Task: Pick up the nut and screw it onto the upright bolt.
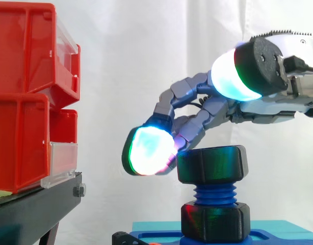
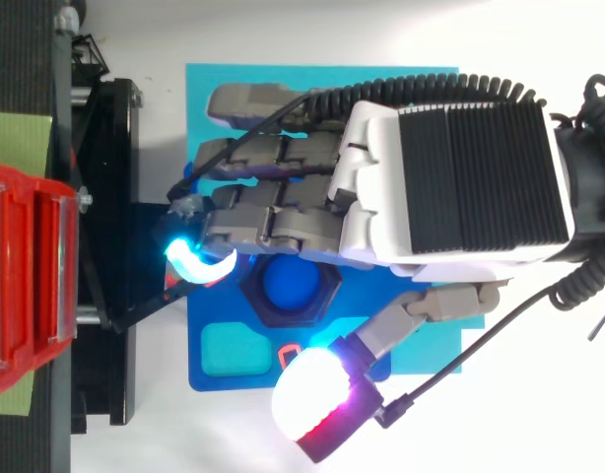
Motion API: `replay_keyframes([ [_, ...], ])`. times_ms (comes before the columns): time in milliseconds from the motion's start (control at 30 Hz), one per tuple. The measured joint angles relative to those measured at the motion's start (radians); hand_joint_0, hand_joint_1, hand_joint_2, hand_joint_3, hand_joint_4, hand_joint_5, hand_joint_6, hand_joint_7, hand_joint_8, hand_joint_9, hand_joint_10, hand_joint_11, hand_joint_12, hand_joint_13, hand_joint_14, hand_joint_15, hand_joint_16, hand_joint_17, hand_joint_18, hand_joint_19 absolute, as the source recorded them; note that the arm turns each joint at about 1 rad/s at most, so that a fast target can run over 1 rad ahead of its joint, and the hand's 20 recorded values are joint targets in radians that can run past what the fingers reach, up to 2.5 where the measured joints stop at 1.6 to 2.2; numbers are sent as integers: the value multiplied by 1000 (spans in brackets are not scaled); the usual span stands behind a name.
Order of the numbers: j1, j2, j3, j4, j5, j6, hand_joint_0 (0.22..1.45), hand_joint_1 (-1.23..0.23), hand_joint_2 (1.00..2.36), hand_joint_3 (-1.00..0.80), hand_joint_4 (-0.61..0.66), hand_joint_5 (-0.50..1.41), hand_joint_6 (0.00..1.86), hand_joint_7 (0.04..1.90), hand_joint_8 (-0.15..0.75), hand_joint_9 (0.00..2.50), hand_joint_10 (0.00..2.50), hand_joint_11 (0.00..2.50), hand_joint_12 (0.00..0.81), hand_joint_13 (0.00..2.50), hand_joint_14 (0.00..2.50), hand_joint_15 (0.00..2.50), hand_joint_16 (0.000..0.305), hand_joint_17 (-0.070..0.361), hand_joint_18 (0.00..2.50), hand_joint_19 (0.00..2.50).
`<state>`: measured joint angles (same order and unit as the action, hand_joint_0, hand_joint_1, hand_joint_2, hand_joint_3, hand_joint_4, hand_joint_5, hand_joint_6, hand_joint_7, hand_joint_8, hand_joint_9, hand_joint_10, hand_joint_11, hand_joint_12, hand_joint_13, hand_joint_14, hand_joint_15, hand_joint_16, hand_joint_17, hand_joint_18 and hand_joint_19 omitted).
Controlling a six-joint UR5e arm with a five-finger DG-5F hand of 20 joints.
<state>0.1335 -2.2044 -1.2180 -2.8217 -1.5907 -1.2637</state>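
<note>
In the foreground of the side view, the robot hand (image 2: 450, 187) reaches in from the right with its thumb nearest the camera. The thumb's white-and-green pad (image 1: 233, 76) is raised well above the nut (image 1: 212, 163) and apart from it. From above, that pad (image 2: 317, 399) sits off to one side of the blue plate (image 2: 367, 288).

Just behind the thumb stands the bolt (image 1: 213, 195), upright on the plate. The black nut sits on its top end, with blue thread bare below it. A second black nut (image 1: 215, 220) sits at the foot of the bolt, against the plate. From above, the blue end of the bolt shows through the middle of the nut's six-sided ring.

The fingers are curled down over the nut. One of them hooks round the side that faces the bins, and its glowing cyan fingertip (image 1: 149, 150) is just short of that side. So the robot hand is not yet closed on the nut. The other fingers lie bent further back, over the lighter blue mat (image 2: 312, 79) under the plate.

Further off, near the plate, two red bins are stacked on a black stand (image 1: 39, 206). The upper bin (image 1: 29, 51) and the lower bin (image 1: 21, 143) each have a clear front panel. What is in them cannot be seen. A white curtain (image 1: 146, 46) hangs behind.
</note>
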Motion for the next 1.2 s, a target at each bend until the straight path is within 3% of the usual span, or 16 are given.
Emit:
replay_keyframes([
  [300, -10, 0, -1, -38, -19, 1, 491, -174, 1000, -500, 319, -87, 504, 988, 293, 698, 0, 0, 314, 481, 0, 0, 34, 77, 217, 0],
  [967, -39, 0, 0, -51, -32, -2, 501, -200, 1000, -500, 283, -26, 505, 1396, 300, 744, 0, 0, 309, 533, 0, 0, 33, 75, 261, 0],
  [1200, -50, 0, -1, -54, -36, -5, 515, -229, 1000, -500, 224, 9, 613, 1179, 299, 941, 0, 0, 292, 611, 0, 0, 31, 71, 357, 0],
])
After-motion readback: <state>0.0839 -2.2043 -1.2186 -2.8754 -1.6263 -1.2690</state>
